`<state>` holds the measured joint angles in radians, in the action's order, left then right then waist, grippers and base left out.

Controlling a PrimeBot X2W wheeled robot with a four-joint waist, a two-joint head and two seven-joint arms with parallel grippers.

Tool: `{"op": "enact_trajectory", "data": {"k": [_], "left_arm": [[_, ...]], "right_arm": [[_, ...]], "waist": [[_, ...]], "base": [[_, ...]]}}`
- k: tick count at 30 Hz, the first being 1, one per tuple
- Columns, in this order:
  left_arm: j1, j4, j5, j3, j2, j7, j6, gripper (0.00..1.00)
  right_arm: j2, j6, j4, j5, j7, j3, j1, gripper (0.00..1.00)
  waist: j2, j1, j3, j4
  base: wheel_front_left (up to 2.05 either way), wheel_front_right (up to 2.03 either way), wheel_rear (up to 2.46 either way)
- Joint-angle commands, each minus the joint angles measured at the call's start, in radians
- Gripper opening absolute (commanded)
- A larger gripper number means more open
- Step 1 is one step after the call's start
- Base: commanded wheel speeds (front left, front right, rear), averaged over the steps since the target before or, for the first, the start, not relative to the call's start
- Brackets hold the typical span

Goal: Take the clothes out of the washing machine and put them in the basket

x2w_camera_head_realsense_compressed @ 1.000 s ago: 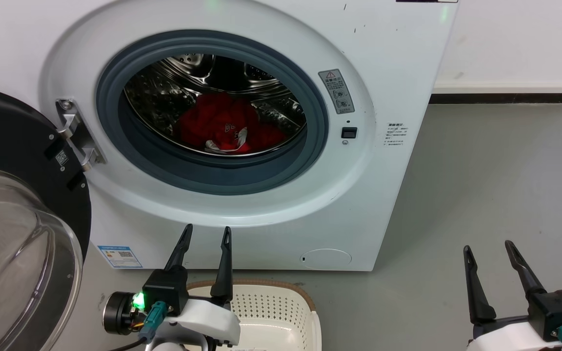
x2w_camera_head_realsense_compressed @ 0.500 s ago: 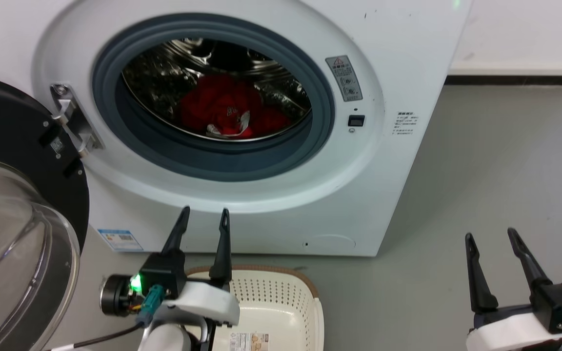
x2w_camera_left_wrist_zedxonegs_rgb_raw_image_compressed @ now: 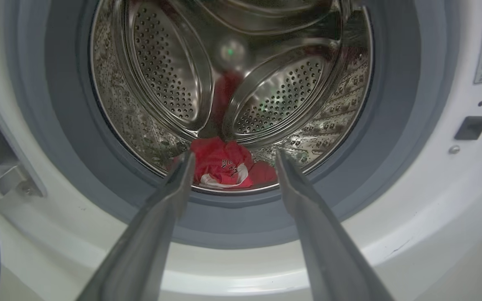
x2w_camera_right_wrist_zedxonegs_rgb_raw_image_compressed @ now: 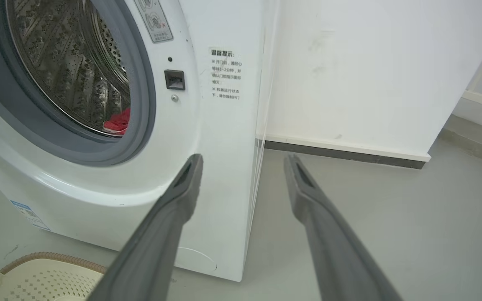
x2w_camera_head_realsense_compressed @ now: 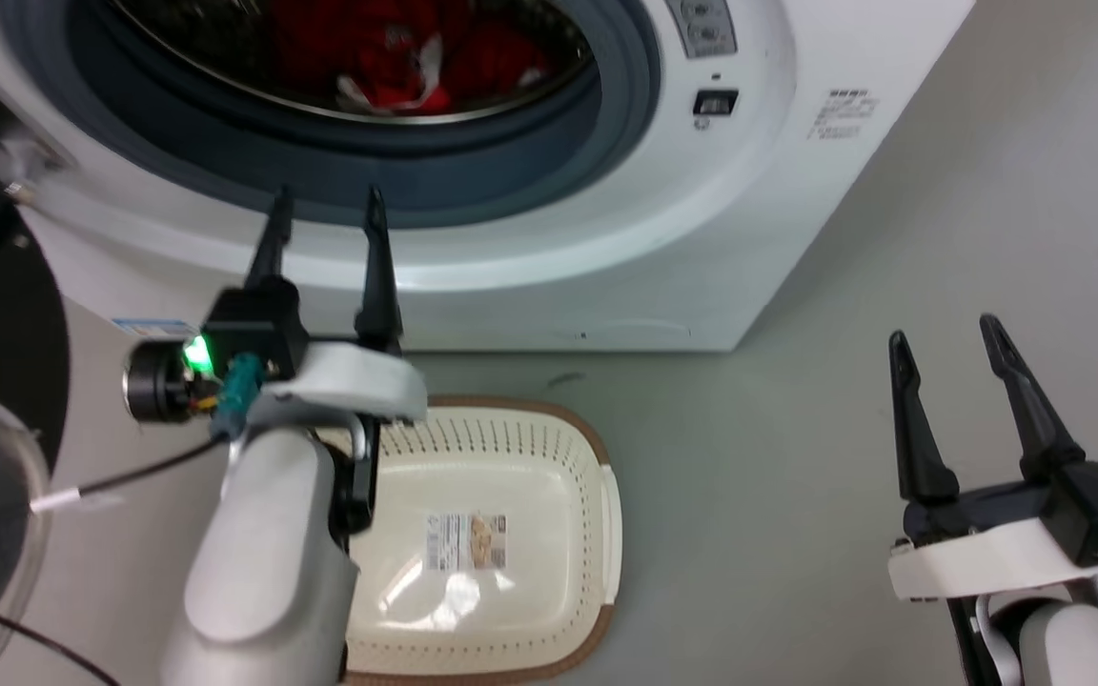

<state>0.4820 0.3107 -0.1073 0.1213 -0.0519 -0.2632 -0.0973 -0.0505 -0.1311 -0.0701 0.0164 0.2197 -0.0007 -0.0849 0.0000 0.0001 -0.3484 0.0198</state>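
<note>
Left gripper (x2w_camera_head_realsense_compressed: 329, 195) apart, red clothes (x2w_camera_left_wrist_zedxonegs_rgb_raw_image_compressed: 220, 163) inside washing machine (x2w_camera_head_realsense_compressed: 749, 219) ahead of it, basket (x2w_camera_head_realsense_compressed: 611, 505) below its arm, right gripper (x2w_camera_head_realsense_compressed: 942, 329) apart, empty

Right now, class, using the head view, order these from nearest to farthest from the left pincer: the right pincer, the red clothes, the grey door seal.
1. The grey door seal, just beyond the tips of the left pincer.
2. The red clothes, deeper in, inside the washing machine drum.
3. The right pincer, far off to the right side.
</note>
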Motion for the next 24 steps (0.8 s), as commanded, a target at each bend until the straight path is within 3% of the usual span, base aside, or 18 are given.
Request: {"op": "enact_trajectory", "data": {"k": [1, 8, 16, 24], "left_arm": [[0.05, 0.019, 0.01, -0.013, -0.008, -0.002, -0.003, 1.0], [0.254, 0.158, 0.026, -0.058, -0.058, -0.002, 0.008, 1.0], [0.481, 0.361, 0.024, -0.081, -0.126, 0.003, 0.025, 1.0], [0.743, 0.562, 0.06, -0.055, -0.219, 0.125, 0.049, 1.0]], "right_arm": [[0.001, 0.0, -0.001, -0.01, 0.009, 0.007, -0.033, 1.0], [0.001, 0.001, 0.025, -0.037, 0.029, 0.04, -0.107, 1.0], [0.001, 0.001, 0.072, -0.078, 0.042, 0.073, -0.162, 1.0], [0.001, 0.001, 0.104, -0.138, 0.047, 0.117, -0.197, 1.0]], "waist": [[0.0, -0.0001, -0.112, 0.04], [0.0, -0.0001, -0.237, 0.095], [0.0, -0.0001, -0.303, 0.154], [0.0, -0.0001, -0.34, 0.226]], "base": [[0.0, 0.0, 0.0], [0.0, 0.0, 0.0], [0.0, 0.0, 0.0], [0.0, 0.0, 0.0]]}}
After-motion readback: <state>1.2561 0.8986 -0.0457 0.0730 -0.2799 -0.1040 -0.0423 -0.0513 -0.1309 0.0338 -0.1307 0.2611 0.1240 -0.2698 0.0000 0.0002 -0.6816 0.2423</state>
